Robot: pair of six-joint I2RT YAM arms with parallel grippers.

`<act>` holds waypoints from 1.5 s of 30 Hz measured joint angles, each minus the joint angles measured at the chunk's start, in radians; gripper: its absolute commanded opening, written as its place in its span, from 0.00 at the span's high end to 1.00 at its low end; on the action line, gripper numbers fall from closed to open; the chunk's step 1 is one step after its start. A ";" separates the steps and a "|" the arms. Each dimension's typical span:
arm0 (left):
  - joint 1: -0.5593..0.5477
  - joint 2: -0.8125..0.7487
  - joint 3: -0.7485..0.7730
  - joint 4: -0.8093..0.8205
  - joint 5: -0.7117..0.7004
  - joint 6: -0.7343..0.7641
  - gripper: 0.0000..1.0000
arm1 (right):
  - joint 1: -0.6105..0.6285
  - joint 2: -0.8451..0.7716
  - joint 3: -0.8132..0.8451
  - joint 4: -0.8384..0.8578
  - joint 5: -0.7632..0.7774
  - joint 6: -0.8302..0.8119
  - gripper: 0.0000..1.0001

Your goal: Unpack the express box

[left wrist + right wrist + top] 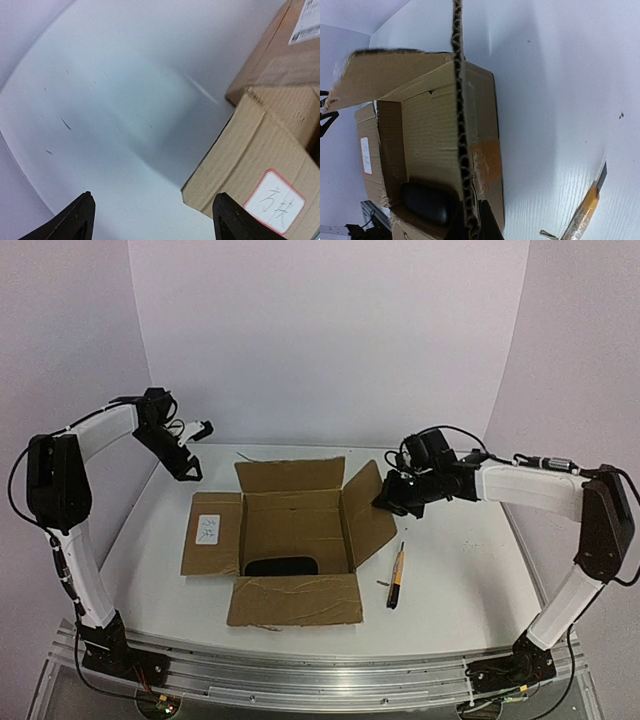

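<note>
Folding the right flap [366, 520] outward, the right pincer [388, 502], pinching that flap's edge, should pull gently so the express box [290, 525], just left of it, does not slide; the left pincer [190, 472] hangs spread, the box lying apart to its right.

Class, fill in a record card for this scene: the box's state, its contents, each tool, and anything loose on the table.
box: express box, all four flaps folded open, on the table
inside: black oval object, at the near end
left tool: open, empty, over the table, left of the box
right tool: shut on the box's right flap
loose: utility knife, right of the box, not touching it
</note>
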 measured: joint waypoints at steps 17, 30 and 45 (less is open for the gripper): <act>-0.586 -0.243 -0.134 -0.145 0.230 0.146 0.29 | -0.027 0.000 -0.227 0.262 -0.178 0.166 0.60; -0.659 -0.157 -0.359 0.043 0.046 0.170 0.41 | -0.027 0.033 -0.228 0.212 -0.177 0.141 0.51; -0.650 -0.088 -0.465 0.115 -0.001 0.220 0.17 | -0.027 0.033 -0.228 0.192 -0.177 0.128 0.48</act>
